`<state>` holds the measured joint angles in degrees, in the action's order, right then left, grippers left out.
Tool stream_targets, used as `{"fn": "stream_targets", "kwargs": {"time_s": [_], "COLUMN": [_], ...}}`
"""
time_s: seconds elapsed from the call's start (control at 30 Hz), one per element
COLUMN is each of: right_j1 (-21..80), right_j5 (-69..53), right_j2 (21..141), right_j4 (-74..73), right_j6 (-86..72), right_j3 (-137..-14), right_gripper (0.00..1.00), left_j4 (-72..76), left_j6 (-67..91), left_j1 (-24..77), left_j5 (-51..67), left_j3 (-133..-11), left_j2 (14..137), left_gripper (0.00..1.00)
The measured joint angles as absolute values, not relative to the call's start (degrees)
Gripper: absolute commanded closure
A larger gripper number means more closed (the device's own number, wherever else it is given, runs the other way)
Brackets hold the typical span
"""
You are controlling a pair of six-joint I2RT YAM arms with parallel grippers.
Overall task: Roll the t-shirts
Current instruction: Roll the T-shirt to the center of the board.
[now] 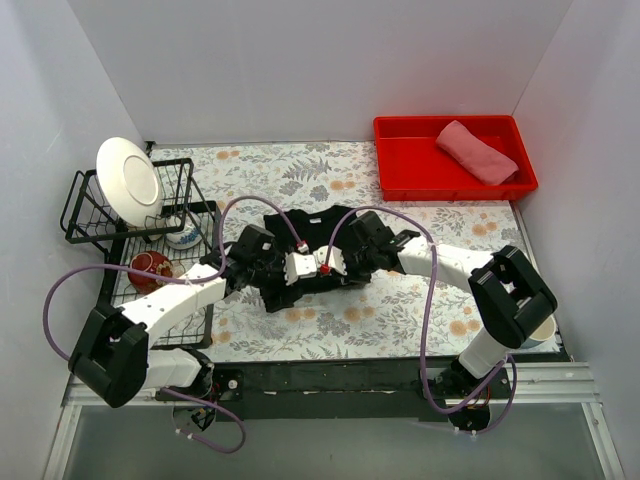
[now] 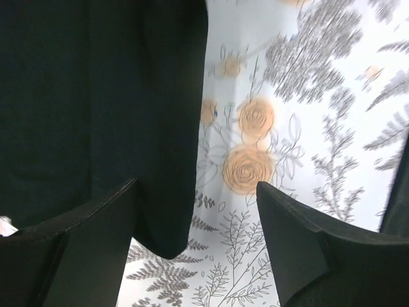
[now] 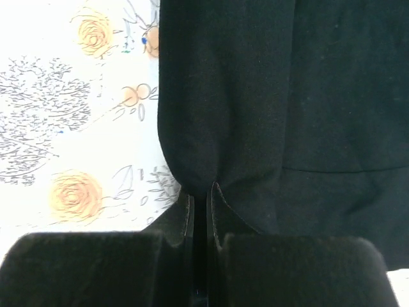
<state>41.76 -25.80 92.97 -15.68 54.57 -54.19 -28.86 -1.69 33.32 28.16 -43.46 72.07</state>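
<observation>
Right gripper (image 3: 201,190) seemingly pinches black t-shirt (image 3: 255,96); left gripper (image 2: 196,185) gapes alongside

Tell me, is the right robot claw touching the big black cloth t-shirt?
Touching. The right wrist view shows the right gripper pinched shut on a fold of the black cloth t-shirt.

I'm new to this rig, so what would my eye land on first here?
The black t-shirt lies in the middle: the right hand pinches a fold, the left hand hangs open at its edge. The red tray at far right holds a rolled pink t-shirt; a white plate stands in the left rack.
</observation>
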Motion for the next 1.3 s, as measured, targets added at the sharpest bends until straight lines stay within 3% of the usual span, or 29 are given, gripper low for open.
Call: {"fn": "stream_targets", "kwargs": {"time_s": [0.23, 0.33, 0.4, 0.63, 0.77, 1.03, 1.3], "right_j1": [41.8, 41.6, 41.3, 40.9, 41.0, 40.9, 37.0], "right_j5": [-25.6, -25.5, -25.5, -25.2, -26.4, -32.9, -41.4], "right_j2": [92.7, 92.6, 92.6, 92.3, 90.6, 84.0, 95.7], "right_j4": [-16.3, -16.5, -16.5, -16.9, -20.6, -36.9, -52.7], "right_j6": [52.6, 52.4, 52.1, 51.5, 50.2, 50.1, 57.3], "right_j3": [-53.7, -53.2, -52.8, -52.3, -52.3, -56.3, -67.4], "right_gripper": [0.99, 0.99, 0.99, 0.99, 0.99, 0.99, 0.99], "left_j4": [-18.3, -14.7, -12.9, -13.9, -22.0, -40.2, -51.1], "left_j6": [-3.0, -3.4, -3.6, -4.1, -3.5, 0.1, -2.7], "left_j1": [34.6, 34.6, 34.7, 34.7, 34.6, 33.0, 28.2], "left_j5": [22.6, 22.2, 22.3, 24.4, 27.4, 38.6, 47.8], "left_j3": [-36.4, -35.9, -35.8, -36.5, -40.1, -48.8, -55.7], "left_j2": [73.3, 74.9, 76.1, 77.5, 77.0, 76.6, 87.3], "left_gripper": [0.28, 0.42, 0.65, 0.92, 0.98, 1.00, 1.00]}}
